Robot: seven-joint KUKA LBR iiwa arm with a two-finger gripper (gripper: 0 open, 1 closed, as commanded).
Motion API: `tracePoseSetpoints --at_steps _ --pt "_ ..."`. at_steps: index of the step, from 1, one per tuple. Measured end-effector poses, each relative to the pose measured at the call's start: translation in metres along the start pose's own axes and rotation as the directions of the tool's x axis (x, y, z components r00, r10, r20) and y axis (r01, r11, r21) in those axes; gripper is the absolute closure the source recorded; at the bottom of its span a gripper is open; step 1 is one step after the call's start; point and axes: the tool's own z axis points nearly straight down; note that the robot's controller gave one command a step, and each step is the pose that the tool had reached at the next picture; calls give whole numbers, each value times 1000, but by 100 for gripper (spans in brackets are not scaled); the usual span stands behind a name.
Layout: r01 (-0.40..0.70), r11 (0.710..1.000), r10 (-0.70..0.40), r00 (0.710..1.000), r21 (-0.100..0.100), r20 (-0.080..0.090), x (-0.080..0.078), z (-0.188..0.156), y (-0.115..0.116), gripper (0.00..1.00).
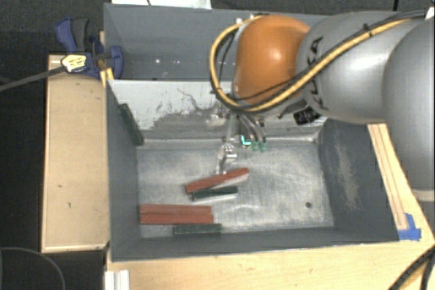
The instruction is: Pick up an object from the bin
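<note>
Reddish-brown and slim, a short flat stick [219,180] is lying near the middle of the bin [326,173] floor, tilted a little. A dark greenish stick [215,194] is lying just beside it on the near side, possibly touching it. The hand [227,161] is hanging low over the reddish piece, toward the end nearer the arm, its tip sitting close to that piece's upper edge. The orange cover [268,58] on the wrist and the cables are crowding the view from this angle, so whether the hand is spread or closed cannot be told, and nothing is showing as gripped in it. Nearer the front wall a longer reddish-brown bar [175,214] is resting flat, with a second dark stick [197,229] just in front of it. A third dark stick [129,124] is leaning along the wall farthest from the arm, well apart from the rest.

As for progress, the pick is looking barely begun: the arm is standing in over the bin with the hand low beside a candidate, yet every piece is still in the bin. Closing on one piece and lifting it clear are both remaining to be done
</note>
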Motion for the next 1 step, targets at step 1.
tracePoseSetpoints --at_steps 1 --pt "-3 1000 3 1000 -1 7 -2 -3 0 0"
